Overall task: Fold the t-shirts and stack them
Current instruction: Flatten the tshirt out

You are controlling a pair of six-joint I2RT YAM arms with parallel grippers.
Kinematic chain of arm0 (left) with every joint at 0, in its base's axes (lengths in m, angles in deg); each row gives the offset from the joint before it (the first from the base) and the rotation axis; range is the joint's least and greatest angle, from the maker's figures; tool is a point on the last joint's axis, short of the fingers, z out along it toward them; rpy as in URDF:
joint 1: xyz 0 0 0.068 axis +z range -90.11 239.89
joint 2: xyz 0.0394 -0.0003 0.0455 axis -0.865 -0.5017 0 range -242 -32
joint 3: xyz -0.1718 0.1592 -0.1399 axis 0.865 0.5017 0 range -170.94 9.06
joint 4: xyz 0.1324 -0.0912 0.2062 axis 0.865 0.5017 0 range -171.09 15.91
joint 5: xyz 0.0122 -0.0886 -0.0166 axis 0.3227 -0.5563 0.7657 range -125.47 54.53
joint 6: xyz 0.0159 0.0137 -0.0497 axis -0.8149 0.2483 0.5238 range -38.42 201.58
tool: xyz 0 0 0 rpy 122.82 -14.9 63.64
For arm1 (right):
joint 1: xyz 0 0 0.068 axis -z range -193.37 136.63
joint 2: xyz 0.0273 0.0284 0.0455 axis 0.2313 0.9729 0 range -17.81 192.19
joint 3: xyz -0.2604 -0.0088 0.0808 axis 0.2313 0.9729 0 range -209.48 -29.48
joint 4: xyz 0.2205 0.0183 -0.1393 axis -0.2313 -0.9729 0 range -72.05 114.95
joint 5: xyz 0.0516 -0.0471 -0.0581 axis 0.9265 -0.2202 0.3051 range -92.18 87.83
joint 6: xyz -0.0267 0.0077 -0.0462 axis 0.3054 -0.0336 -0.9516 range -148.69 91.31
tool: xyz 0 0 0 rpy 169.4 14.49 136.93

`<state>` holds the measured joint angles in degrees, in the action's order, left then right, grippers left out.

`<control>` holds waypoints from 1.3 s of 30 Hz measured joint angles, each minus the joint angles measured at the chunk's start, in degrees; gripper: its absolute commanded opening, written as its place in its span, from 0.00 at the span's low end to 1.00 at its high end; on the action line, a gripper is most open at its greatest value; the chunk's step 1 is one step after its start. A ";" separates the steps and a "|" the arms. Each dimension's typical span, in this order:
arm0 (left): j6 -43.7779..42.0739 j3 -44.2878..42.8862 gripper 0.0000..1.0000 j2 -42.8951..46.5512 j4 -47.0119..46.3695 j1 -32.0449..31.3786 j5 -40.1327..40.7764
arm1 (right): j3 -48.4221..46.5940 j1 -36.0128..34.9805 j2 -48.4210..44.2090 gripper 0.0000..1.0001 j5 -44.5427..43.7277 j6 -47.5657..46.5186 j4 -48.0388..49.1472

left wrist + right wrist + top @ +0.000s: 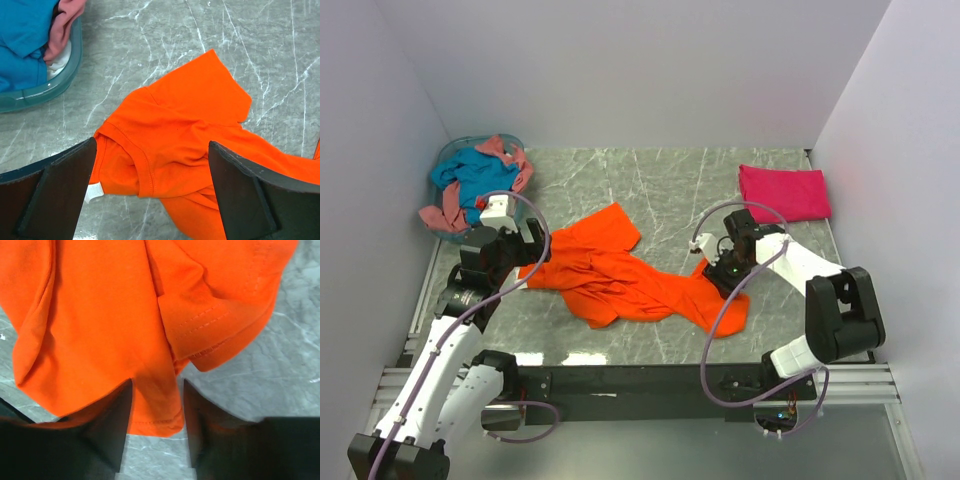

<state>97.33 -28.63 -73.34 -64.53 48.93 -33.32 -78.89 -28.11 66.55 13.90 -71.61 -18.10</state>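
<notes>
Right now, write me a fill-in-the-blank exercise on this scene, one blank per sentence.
The folded magenta t-shirt lies on the table's far ____ side.
The teal t-shirt sits in a pale blue round ____.
The left end effector hovers over the orange t-shirt with its jaws ____.
Cloth of the ____ t-shirt lies between the right end effector's fingers.
Missing words: right; basket; open; orange.

Bright, even overhead light is recorded; only soft shadows are cast. Pale glare is noted on the table (580,352) near its front edge. Wrist-view foregrounds are slightly soft.
</notes>
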 measured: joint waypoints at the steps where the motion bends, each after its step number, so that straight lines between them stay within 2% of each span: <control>1: 0.00 0.00 0.99 0.00 0.00 0.00 0.00 | 0.02 0.00 0.37 0.42 0.11 -0.09 0.02; 2: 0.00 0.00 0.99 0.00 -0.02 0.00 -0.02 | 0.04 0.00 0.70 0.27 0.26 -0.20 -0.04; 4: 0.00 0.00 0.99 0.00 0.00 0.00 -0.07 | 0.04 0.00 1.14 0.08 0.85 -0.57 -0.20; 6: 0.00 0.00 0.99 0.00 0.00 0.00 -0.26 | 0.04 0.00 1.27 0.00 1.31 -0.35 -0.48; 11: 0.00 0.00 0.99 -0.09 -0.02 0.00 -0.42 | -0.42 0.00 -1.64 0.00 1.03 0.09 -1.36; 14: -0.02 0.00 0.98 -0.20 0.00 0.00 -0.44 | -4.11 -0.04 -4.76 0.00 0.37 0.48 -3.10; 19: -0.02 0.00 0.99 -0.76 0.02 0.00 -0.42 | -19.21 -0.90 -1.18 0.00 -3.30 2.93 -2.05; 22: -0.02 0.00 0.99 -0.81 0.00 0.00 -0.37 | -33.44 -1.44 9.11 0.00 -9.81 7.19 3.56; 23: -0.02 0.00 0.99 -0.79 0.00 0.00 -0.35 | -37.57 -1.46 13.09 0.31 -12.39 8.96 7.15; 24: -0.02 0.00 0.99 -0.76 0.02 0.00 -0.28 | -41.27 -1.40 16.92 0.54 -15.63 11.28 10.93; 25: -0.04 0.00 0.99 -0.72 0.02 0.00 -0.20 | -44.28 -1.38 20.26 0.69 -18.45 12.83 13.22; 26: -0.04 0.00 0.99 -0.66 0.04 0.00 -0.11 | -48.76 -1.22 24.44 0.77 -21.51 14.43 14.47; 27: -0.02 0.00 0.99 -0.50 0.07 0.00 0.02 | -52.92 -1.05 28.48 0.81 -24.06 15.74 15.50; 30: -0.04 0.00 0.99 -0.02 0.04 0.00 0.11 | -57.70 -0.46 34.75 0.82 -28.63 18.56 16.24; 33: -0.15 0.00 0.99 0.15 -0.04 0.00 -0.22 | -48.17 0.52 30.91 0.83 -26.56 18.75 16.33; 36: -0.35 0.00 0.99 -0.42 -0.48 0.00 -1.36 | -34.01 2.58 20.17 0.84 -13.60 12.48 12.41; 39: -0.57 0.00 0.99 -1.84 -0.98 0.00 -3.30 | -25.79 4.50 9.51 0.78 -0.79 -1.51 5.05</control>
<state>96.76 -28.63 -75.18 -65.51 48.93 -36.62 -104.68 -23.61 76.05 13.11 -73.11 -13.05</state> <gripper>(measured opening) 0.988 0.799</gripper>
